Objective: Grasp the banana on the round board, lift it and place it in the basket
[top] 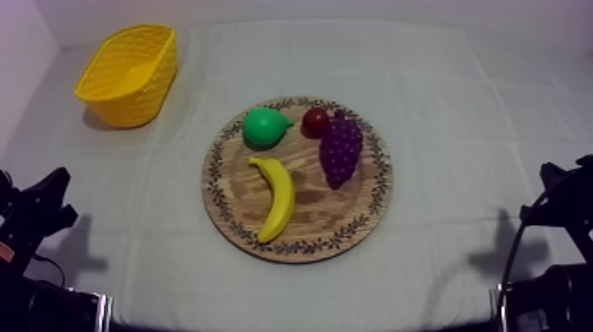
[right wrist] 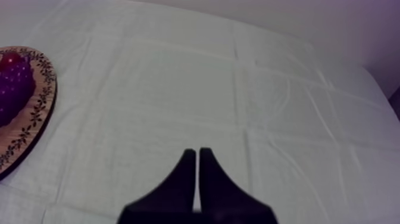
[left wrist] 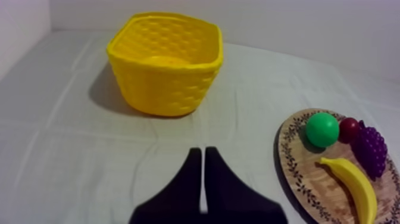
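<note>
A yellow banana [top: 276, 198] lies on the round wooden board [top: 362, 225] at the table's middle, beside a green pear [top: 264, 127], a small red fruit [top: 315, 121] and purple grapes [top: 341, 150]. The yellow basket [top: 131, 72] stands empty at the far left. My left gripper [top: 53, 190] hovers above the table at the left edge, shut on nothing; in its wrist view the left gripper [left wrist: 203, 154] points at bare cloth between the basket [left wrist: 165, 62] and the board [left wrist: 291, 155], with the banana [left wrist: 355, 186] off to its side. My right gripper [top: 556, 177] hovers above the table at the right, and the right gripper [right wrist: 197, 153] is shut as a narrow wedge.
Grey-white cloth [top: 459, 97] covers the table around the board. In the right wrist view the board's rim [right wrist: 36, 119] and the grapes [right wrist: 13, 86] sit off to the side of the fingers, with open cloth ahead.
</note>
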Controlling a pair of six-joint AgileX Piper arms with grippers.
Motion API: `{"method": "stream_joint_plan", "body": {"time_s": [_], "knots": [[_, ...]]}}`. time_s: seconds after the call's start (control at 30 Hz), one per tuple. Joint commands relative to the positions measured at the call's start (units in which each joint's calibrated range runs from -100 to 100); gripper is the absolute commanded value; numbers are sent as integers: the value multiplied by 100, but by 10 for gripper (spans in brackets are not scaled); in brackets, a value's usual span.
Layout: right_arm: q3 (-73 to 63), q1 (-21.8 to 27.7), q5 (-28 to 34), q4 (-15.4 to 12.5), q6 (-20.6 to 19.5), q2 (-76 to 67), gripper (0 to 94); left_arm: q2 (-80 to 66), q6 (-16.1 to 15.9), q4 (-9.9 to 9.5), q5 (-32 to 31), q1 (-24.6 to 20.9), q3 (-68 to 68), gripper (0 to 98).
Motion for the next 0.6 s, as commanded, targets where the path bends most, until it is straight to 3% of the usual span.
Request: {"method": "stream_joint_plan", "body": {"time_s": [0.0, 0.27, 0.4, 0.57], "knots": [[2, -1, 1, 1, -1, -2, 3, 120, -64, 20, 143, 2, -167, 1], [2, -1, 1, 1, -1, -2, 3, 1530, -44, -67, 628, 259, -1968, 1], [2, -1, 1, 1, -1, -2, 3, 2329, -48, -6, 1077, 401, -3238, 1], [2, -1, 1, 1, -3, -2, 3, 3322, 260, -171, 1636, 971, -4610, 1]]}}
